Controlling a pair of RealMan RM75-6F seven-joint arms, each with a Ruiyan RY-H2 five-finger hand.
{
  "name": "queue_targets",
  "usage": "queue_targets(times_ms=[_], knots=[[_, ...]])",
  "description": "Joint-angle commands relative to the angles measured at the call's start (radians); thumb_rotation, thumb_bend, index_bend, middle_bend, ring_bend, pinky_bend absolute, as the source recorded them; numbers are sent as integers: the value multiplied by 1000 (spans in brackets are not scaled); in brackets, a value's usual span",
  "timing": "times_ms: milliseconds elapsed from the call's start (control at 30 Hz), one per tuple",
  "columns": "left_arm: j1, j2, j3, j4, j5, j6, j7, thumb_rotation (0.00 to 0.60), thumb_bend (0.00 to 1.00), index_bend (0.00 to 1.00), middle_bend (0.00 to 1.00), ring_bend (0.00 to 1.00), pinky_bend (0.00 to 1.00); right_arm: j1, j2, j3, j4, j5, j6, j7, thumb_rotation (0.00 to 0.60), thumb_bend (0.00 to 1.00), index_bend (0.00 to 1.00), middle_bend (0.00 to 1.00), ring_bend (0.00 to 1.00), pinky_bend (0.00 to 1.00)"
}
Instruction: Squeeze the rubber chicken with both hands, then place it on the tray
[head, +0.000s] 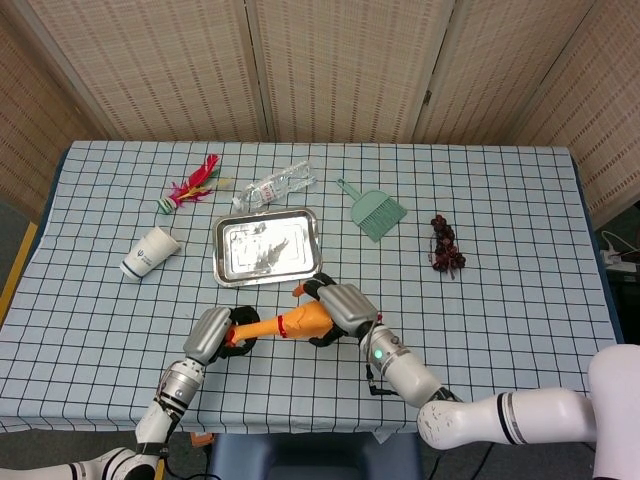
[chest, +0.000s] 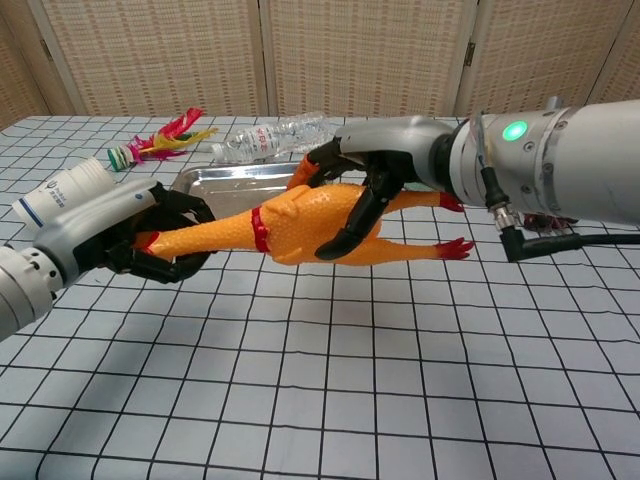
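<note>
Head view: my left hand grips the rubber chicken head end, just in front of the tray. Chest view: my right hand wraps its body; chicken held above the table.

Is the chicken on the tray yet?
No: the chicken is held up between the left hand and right hand, in front of the tray.

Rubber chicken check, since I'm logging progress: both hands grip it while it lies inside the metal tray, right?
Not quite. Both the left hand and the right hand grip the rubber chicken, but it is held above the table in front of the tray, not inside it. The head view shows this.
</note>
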Motion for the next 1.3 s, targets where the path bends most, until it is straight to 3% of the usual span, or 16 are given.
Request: queue_targets(times_ms=[33,167,433,600,800,833,900,967,1033,1067,1133,1300], knots=[[0,1,0,0,-1,0,-2,600,793,861,675,578,633,2,-4,3,1,-9,5,12,600,161,349,258,263,492],[-1,4,-2,1,-7,-4,-5,600,792,862,674,578,632,-7,-19,7,4,-52,32,35,600,191,560,427,476,703],[-3,7,-2,-1,-14,-10,-6,600,793,862,674,579,633,-30,-53,6,13,-139,105,53,600,297,869,642,718,974],[-3,6,-5,-3,-21,-11,-2,600,792,862,674,579,633,-36,-75,-6,23,-196,139,33,600,390,946,709,794,1000],[-2,6,-7,-4,-25,-8,0,600,792,862,674,579,632,-48,-88,-18,22,-245,156,24,600,408,959,724,805,1000],[-2,7,-7,-4,-26,-7,0,600,792,862,674,578,632,-49,-86,-20,16,-239,153,23,600,407,943,724,787,1000],[-3,9,-7,-2,-25,-7,6,600,792,862,674,578,632,-48,-64,-26,-4,-216,123,20,600,388,759,651,654,919],[-4,11,-11,0,-27,-5,12,600,792,862,674,579,633,-43,-31,-34,-18,-197,68,27,600,323,328,400,377,639],[-5,13,-15,-1,-29,-4,14,600,792,861,674,578,632,-35,-3,-37,-25,-184,29,28,600,262,49,177,151,403],[-5,15,-16,-2,-29,-2,15,600,792,861,674,578,632,-34,9,-34,-29,-184,11,40,600,234,1,96,74,321],[-5,16,-17,-3,-31,-3,15,600,792,862,674,578,632,-36,21,-31,-31,-194,-5,59,600,199,0,20,11,238],[-5,16,-20,1,-39,-5,11,600,792,862,674,579,632,-41,56,-29,-38,-228,-56,110,600,131,0,0,0,94]])
